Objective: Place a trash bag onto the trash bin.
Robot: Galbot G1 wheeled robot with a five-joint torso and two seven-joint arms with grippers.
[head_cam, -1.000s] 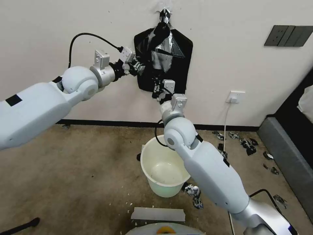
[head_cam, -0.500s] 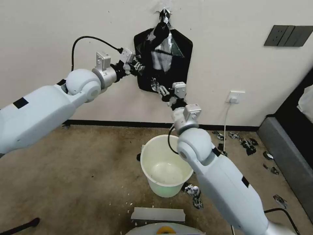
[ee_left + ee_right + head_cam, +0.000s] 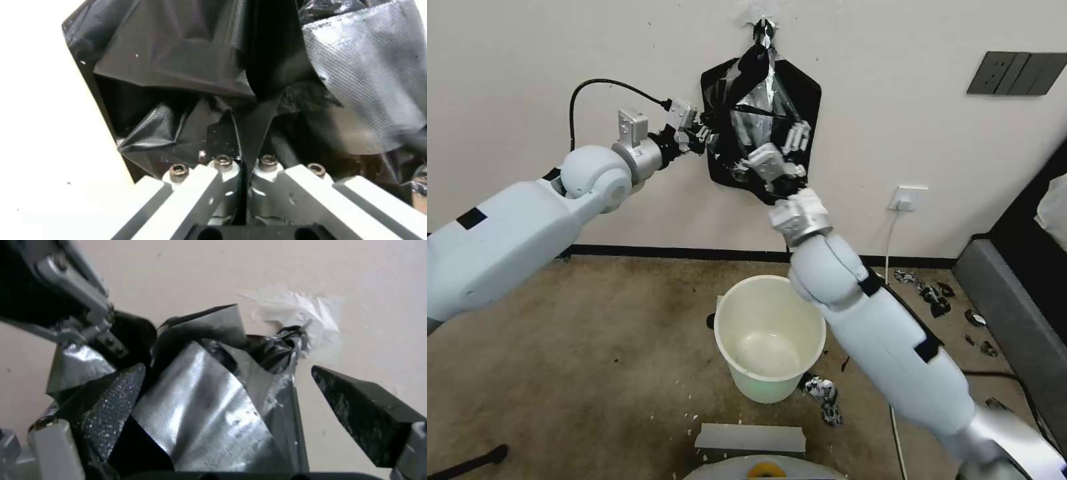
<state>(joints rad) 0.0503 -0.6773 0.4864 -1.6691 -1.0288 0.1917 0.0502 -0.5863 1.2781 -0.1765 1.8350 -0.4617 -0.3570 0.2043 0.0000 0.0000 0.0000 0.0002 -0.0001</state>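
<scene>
The trash bag (image 3: 752,110), crinkled black plastic with silvery glints, hangs from a taped point on the wall in front of a flat black bundle of bags (image 3: 804,100). My left gripper (image 3: 702,138) is at the bag's left edge and is shut on a thin fold of it (image 3: 244,146). My right gripper (image 3: 780,152) is raised in front of the bag's lower middle and is open. Its fingers (image 3: 106,403) are spread wide with the glossy plastic (image 3: 209,406) lying between them. The cream-white trash bin (image 3: 728,313) stands upright and empty on the carpet below.
White tape (image 3: 307,308) holds the bags on the wall. Black plastic scraps (image 3: 934,297) litter the floor at right and beside the bin (image 3: 824,393). A wall socket (image 3: 908,198) with a white cable, a grey furniture edge (image 3: 1014,320) and a flat white strip (image 3: 750,437) are nearby.
My right arm has swung up from the bundle's lower edge, so its gripper is now in front of the bag's middle. The left gripper has kept its hold and hardly moved.
</scene>
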